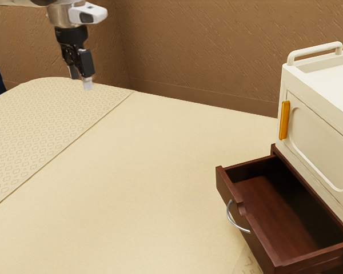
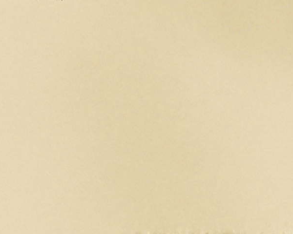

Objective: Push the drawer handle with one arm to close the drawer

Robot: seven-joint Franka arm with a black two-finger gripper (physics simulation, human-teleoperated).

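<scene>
Black two-finger tool [image 1: 81, 83] at the exterior view's upper left, open, its fingers parted, above a cream table [image 1: 148, 171] and well apart from the drawer [image 1: 223, 187]. A patterned strip [image 1: 40, 128] covers the table's end at the exterior view's left; plain tabletop stretches between tool and drawer. At the exterior view's lower right, the dark red-brown drawer stands pulled out, a curved silver handle [image 1: 233, 223] on its front. Above it sits a white cabinet [image 1: 326, 123] with an orange-yellow grip [image 1: 284, 120] and a raised top rail [image 1: 317, 49]. Behind is a textured brown wall [image 1: 206, 51].
</scene>
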